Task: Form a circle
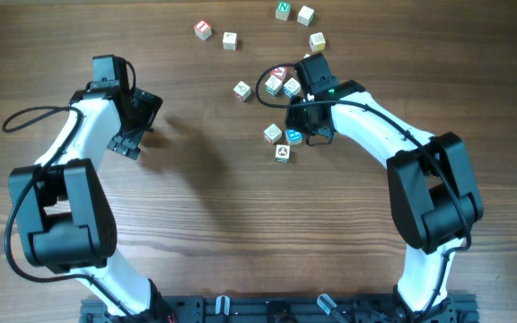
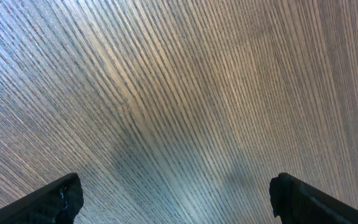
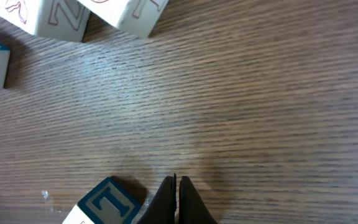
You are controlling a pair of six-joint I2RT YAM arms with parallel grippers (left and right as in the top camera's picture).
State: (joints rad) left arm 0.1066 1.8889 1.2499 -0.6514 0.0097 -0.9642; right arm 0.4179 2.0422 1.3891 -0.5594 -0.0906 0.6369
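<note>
No circle is formed. The pale wooden letter cubes lie scattered at the back of the table, among them a red one (image 1: 203, 30), a green one (image 1: 283, 10) and a small cluster (image 1: 282, 84). My right gripper (image 1: 303, 128) (image 3: 177, 183) is shut on nothing, low over the table. Its tips stand just right of a blue T cube (image 1: 293, 136) (image 3: 107, 202). Two pale cubes (image 3: 55, 15) (image 3: 129, 12) lie ahead in the right wrist view. My left gripper (image 1: 135, 124) (image 2: 176, 190) is open over bare wood, well left of the cubes.
Two more cubes (image 1: 272, 133) (image 1: 282, 152) lie just left of the blue one. A black cable (image 1: 266, 82) loops beside the cluster. The wood-grain table (image 1: 214, 206) fills the view, and both arm bases sit at its near edge.
</note>
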